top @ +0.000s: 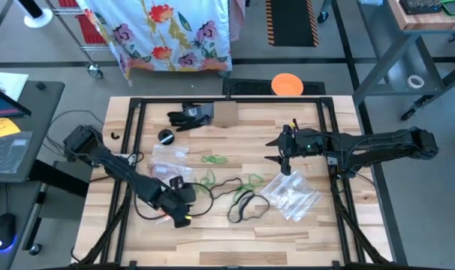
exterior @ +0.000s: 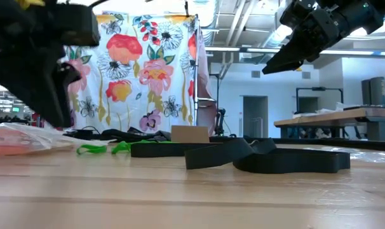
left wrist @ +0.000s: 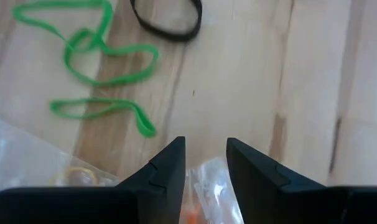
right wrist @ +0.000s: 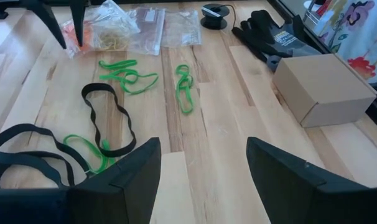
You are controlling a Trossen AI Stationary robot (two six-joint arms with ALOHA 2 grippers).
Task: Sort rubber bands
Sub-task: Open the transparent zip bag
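Note:
Green rubber bands (top: 212, 159) (right wrist: 126, 74) (left wrist: 101, 74) lie loose on the wooden table's middle. Black bands (top: 242, 204) (right wrist: 107, 118) lie nearer the front edge. My left gripper (top: 184, 211) (left wrist: 205, 146) hangs open, pointing down, just above a clear bag with orange bands (left wrist: 204, 186) (exterior: 18, 140) at the front left. The bag shows between its fingertips. My right gripper (top: 276, 150) (right wrist: 201, 180) waits open in the air over the table's right half, facing the bands.
More clear bags (top: 170, 155) (right wrist: 148, 25) lie left of centre and one (top: 291, 196) lies at the right. A cardboard box (top: 225, 112), black gloves (top: 188, 116) and a black roll (top: 166, 136) sit toward the far edge. A black band lies in the middle.

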